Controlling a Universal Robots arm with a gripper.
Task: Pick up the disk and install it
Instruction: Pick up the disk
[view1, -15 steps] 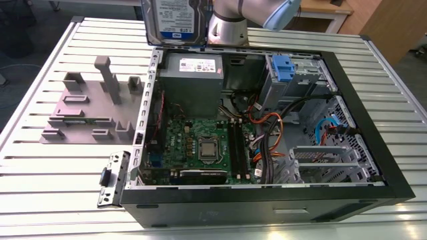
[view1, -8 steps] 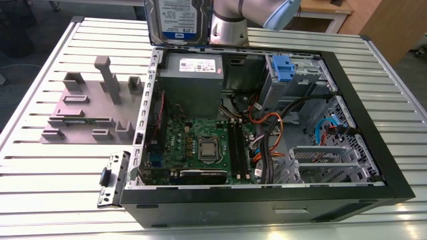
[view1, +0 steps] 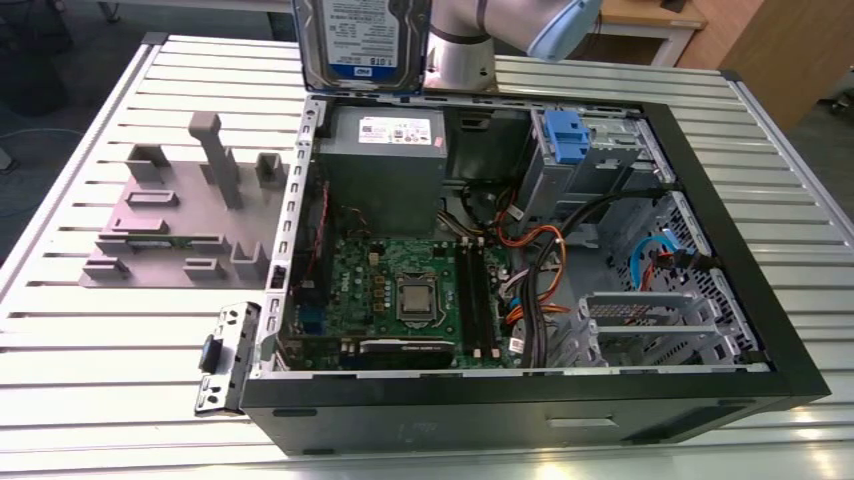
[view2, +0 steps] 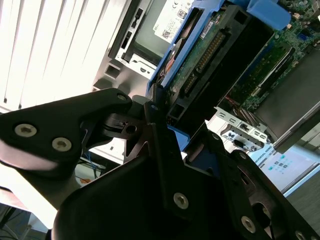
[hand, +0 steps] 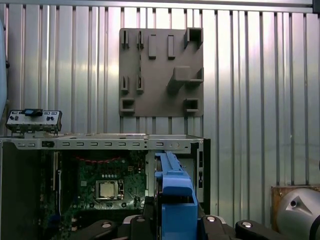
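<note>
- Above the far wall of the computer case (view1: 534, 405), in the exterior view: disk (view1: 358, 40), lifted off the table (view1: 107, 400), standing on edge with its label towards the camera; not yet in any bay
- Gripper (view2: 176, 137): fingers closed on the disk's blue frame, one each side, as both wrist views show; holding by the frame probably keeps pressure off the circuit side and the connectors
- Computer case: lying on its side, cover off, presumably so its bays can be reached from above
- Case contents: grey power box (view1: 387, 165) at the far end; green circuit board (view1: 400, 290) on the floor; orange cables (view1: 534, 250); metal cage with a blue latch (view1: 567, 135); second metal cage (view1: 654, 320) nearer the front wall
- Grey holder (view1: 160, 215): on the table to the exterior view's left of the case, well apart from the disk; what sits in its slots is too small to tell
- Small metal bracket (view1: 227, 355): just beside the case's near corner
</note>
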